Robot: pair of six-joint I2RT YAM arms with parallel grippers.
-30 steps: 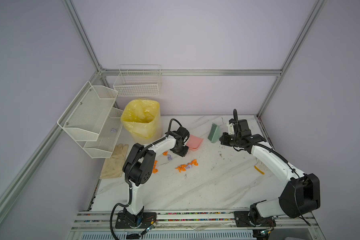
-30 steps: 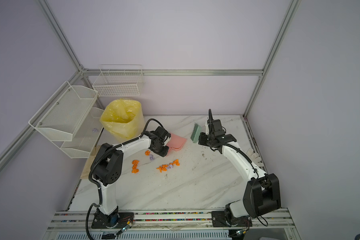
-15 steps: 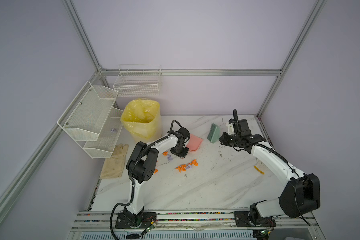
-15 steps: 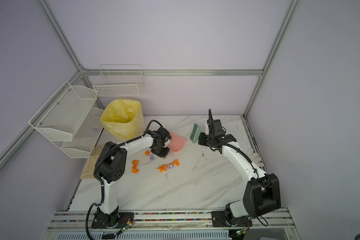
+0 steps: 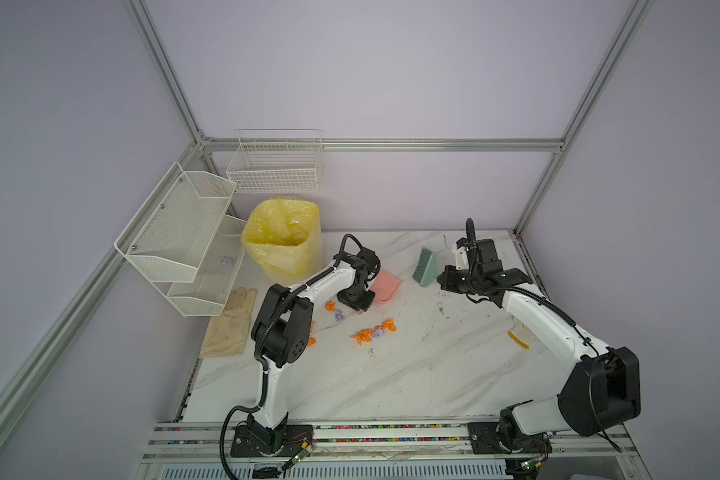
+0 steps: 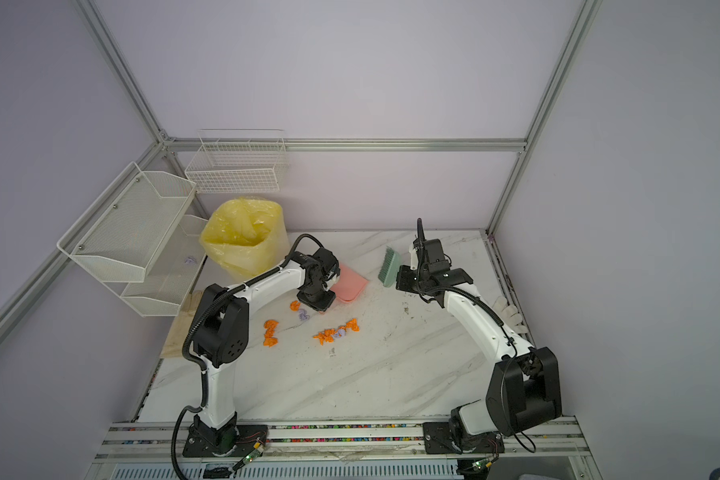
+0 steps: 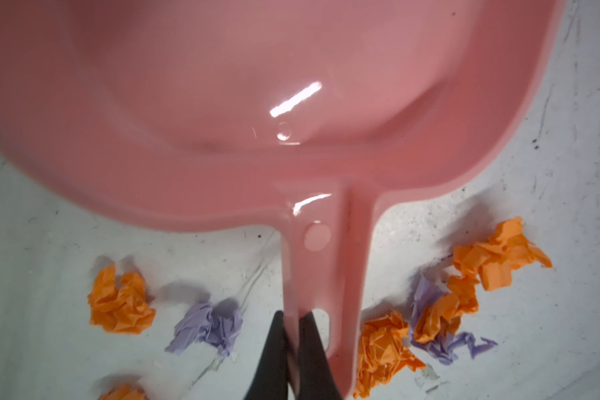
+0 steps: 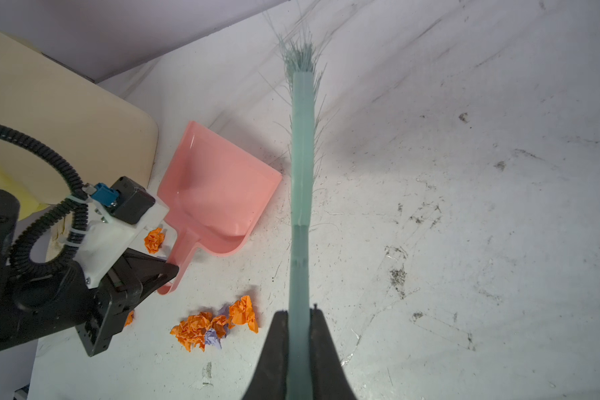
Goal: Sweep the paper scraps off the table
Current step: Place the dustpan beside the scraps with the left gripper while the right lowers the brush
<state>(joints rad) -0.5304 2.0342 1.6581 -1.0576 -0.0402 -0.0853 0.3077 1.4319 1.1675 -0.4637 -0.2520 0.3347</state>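
The marble-patterned bench [image 5: 412, 382] fills the floor of the cell. On the left wall hangs a two-tier mesh rack [image 5: 175, 232], with one lilac wad [image 5: 226, 261] in its lower tier. A wire basket [image 5: 275, 166] hangs on the back wall. A bin lined with a yellow bag [image 5: 283, 237] stands at the back left corner of the bench.

The left arm [image 5: 308, 286] reaches toward the back from its base at the front edge. The left jaws are pressed together on one edge of the handle of a pink dustpan [image 7: 222, 104]. The pan is held a little above the bench just beside the bin, with its mouth facing away from the arm.

The right arm [image 5: 545, 320] stretches toward the back. The right jaws are pinching the handle of a green brush [image 8: 302, 173], which hangs above the bench just to the right of the dustpan.

A beige glove [image 5: 229, 324] lies flat at the left edge of the bench, under the rack.

The paper scraps [image 5: 373, 332] all lie on the bench:
- An orange and lilac cluster sits near the middle.
- Looser wads [image 7: 122, 304] lie on either side of the pan's handle.
- Two orange ones [image 6: 271, 332] lie beside the left arm's elbow.

A thin yellow strip [image 5: 518, 338] lies by the right arm, well apart from the scraps.
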